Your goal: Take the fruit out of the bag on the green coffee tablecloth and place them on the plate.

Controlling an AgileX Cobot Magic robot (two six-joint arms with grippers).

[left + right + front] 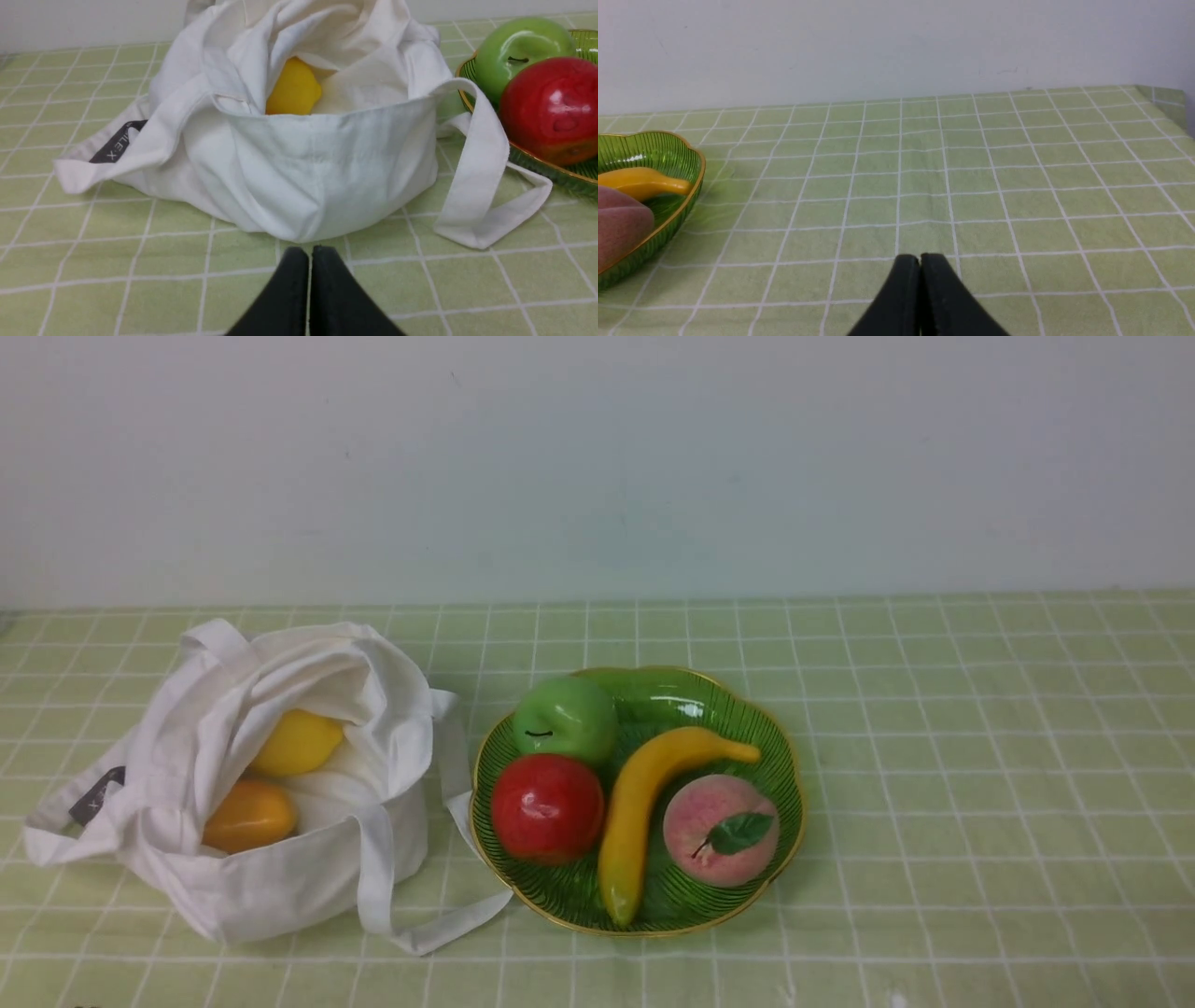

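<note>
The white cloth bag (pixel 280 859) lies open on the green checked tablecloth (pixel 934 756) at the left. A yellow lemon (pixel 297 742) and an orange oval fruit (pixel 249 816) lie inside it. The dark green plate (pixel 784 803) to its right holds a green apple (pixel 565 717), a red apple, a banana and a peach. Neither arm shows in the front view. My left gripper (pixel 309 254) is shut and empty, low over the cloth just in front of the bag (pixel 317 158); the lemon (pixel 293 89) shows inside. My right gripper (pixel 919 261) is shut and empty over bare cloth right of the plate (pixel 686 186).
A bag strap (pixel 439 919) loops across the cloth against the plate's front left rim. A white wall stands behind the table. The cloth's far right corner (pixel 1157 95) shows in the right wrist view.
</note>
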